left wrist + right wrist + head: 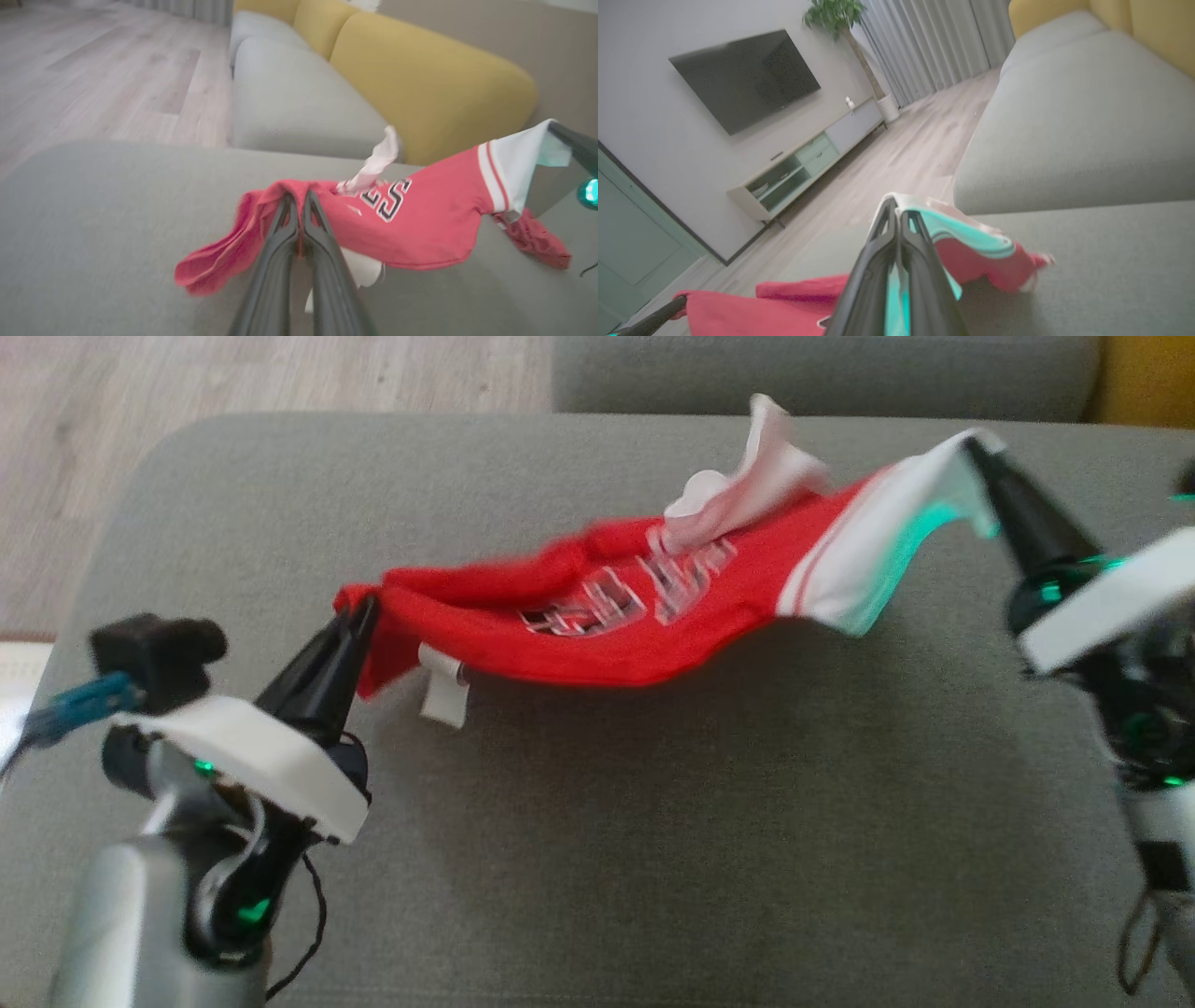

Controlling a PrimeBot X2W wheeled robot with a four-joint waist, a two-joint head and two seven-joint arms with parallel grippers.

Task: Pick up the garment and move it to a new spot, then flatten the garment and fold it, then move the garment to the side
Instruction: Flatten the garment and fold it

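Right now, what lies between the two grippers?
The red-and-white garment, stretched from left gripper to right gripper above the grey cushion: head view.

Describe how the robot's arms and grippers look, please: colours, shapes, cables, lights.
The left gripper and the right gripper each have long, black, tapering jaws rising from a curved white shell. Small green lights glow on both wrists. The left forearm is silver-grey, with a thin black cable looping beside it and a blue cable near a black block.
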